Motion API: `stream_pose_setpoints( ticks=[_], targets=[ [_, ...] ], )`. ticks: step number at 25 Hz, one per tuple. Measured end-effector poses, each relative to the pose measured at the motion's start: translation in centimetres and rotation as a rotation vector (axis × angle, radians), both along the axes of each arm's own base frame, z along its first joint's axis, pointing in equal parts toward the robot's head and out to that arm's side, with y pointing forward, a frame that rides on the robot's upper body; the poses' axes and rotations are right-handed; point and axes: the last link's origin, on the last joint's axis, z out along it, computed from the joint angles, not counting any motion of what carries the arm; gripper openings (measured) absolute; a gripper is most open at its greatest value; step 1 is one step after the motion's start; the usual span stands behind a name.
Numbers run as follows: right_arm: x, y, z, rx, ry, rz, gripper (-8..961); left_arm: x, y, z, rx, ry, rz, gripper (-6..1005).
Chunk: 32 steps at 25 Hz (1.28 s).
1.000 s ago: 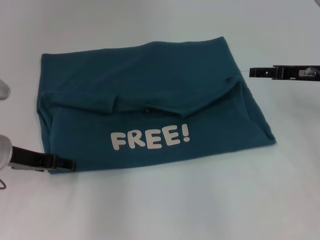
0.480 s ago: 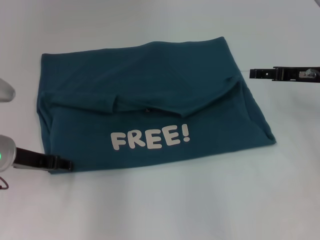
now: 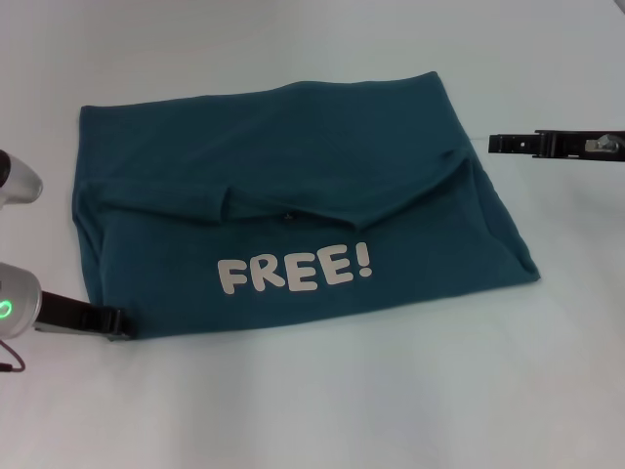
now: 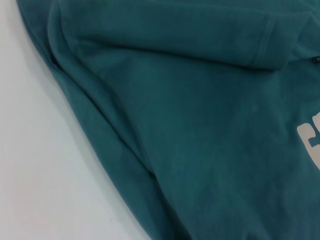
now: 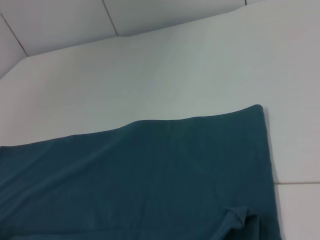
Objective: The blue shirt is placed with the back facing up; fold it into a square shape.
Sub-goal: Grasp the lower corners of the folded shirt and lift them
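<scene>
**Shirt half-folded, both tools off to the sides**

The blue shirt (image 3: 293,210) lies flat in the middle of the white bench (image 3: 391,391), its near part turned up over itself so the pale "FREE!" lettering (image 3: 293,271) faces upward — a fold already in place, though the outline is a wide rectangle, not yet a square. The left tool (image 3: 115,322) sits low at the shirt's near-left corner, just beside the hem; it is still closing, and I cannot tell whether it pinches cloth. The right tool (image 3: 493,144) hangs off the shirt's right edge — fully open, holding nothing — likely placed for a sideways fold.
</scene>
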Motion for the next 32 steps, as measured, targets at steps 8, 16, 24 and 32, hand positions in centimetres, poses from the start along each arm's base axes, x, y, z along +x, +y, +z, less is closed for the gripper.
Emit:
stream_pose_setpoints(
  ticks=[8, 16, 24, 32],
  targets=[
    [0.4, -0.3, -0.1, -0.004, 0.005, -0.009, 917, 0.2, 0.3, -0.7, 0.002, 0.019, -0.022, 82],
    [0.9, -1.7, 1.9, -0.120, -0.059, -0.104, 917, 0.6, 0.4, -0.8, -0.006, 0.018, -0.037, 52],
    [0.9, -3.7, 2.5, -0.259, -0.206, -0.234, 917, 0.6, 0.4, -0.9, -0.015, 0.018, -0.046, 52],
    [1.9, -4.1, -0.6, -0.307, -0.182, -0.259, 911, 0.6, 0.2, -1.1, -0.033, 0.019, -0.045, 53]
  ],
)
